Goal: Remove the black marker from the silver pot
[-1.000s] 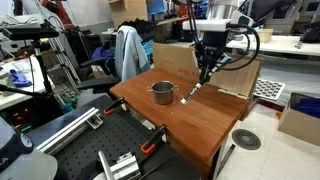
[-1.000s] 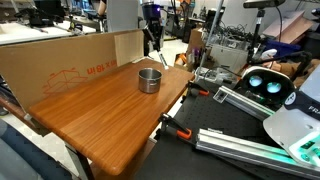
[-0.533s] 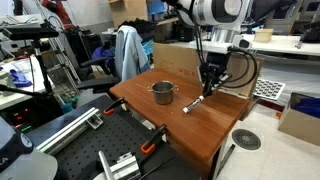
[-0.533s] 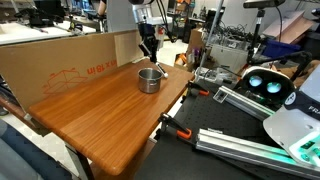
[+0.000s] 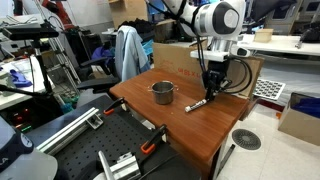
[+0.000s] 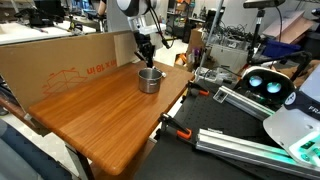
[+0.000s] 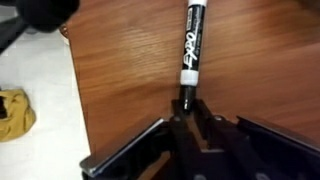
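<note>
Fingers point(image 7: 171, 128) pinch one end of the black marker point(image 7: 190, 45), which extends straight beyond them.

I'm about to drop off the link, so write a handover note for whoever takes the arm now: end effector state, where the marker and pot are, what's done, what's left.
End effector: low over the wooden tabletop, fingers at one end of the slim black marker, still gripping it.
Marker: outside the small round shiny silver metal pot, beside it and apart, down against the wood.
Done: marker out of the pot.
Left: release, then lift clear.
</note>
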{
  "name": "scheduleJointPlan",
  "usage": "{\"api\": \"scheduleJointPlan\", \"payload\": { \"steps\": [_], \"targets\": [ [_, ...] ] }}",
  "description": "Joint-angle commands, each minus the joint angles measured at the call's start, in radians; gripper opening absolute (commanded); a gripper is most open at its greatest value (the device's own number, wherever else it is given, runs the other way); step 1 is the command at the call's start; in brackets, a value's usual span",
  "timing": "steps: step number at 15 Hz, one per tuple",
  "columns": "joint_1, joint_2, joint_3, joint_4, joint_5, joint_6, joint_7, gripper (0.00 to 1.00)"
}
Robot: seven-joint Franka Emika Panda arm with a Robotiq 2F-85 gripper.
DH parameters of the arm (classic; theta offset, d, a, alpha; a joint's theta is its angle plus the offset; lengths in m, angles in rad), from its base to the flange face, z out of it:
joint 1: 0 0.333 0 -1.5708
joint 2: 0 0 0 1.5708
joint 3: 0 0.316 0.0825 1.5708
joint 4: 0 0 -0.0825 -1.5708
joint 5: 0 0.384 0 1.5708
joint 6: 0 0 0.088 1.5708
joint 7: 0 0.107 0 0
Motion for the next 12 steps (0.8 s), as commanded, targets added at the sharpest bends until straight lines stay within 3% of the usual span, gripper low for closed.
{"api": "scheduleJointPlan", "payload": {
  "steps": [1,8,9,12],
  "targets": [
    [0.024,0.041,-0.022,0.075,-0.021,-0.073,0.037,0.45],
    [0.013,0.022,-0.006,0.071,-0.016,-0.098,0.015,0.95],
    [0.013,0.01,-0.007,0.056,-0.008,-0.076,0.032,0.99],
    [0.007,-0.045,0.001,-0.006,0.013,-0.006,0.041,1.0]
  ]
}}
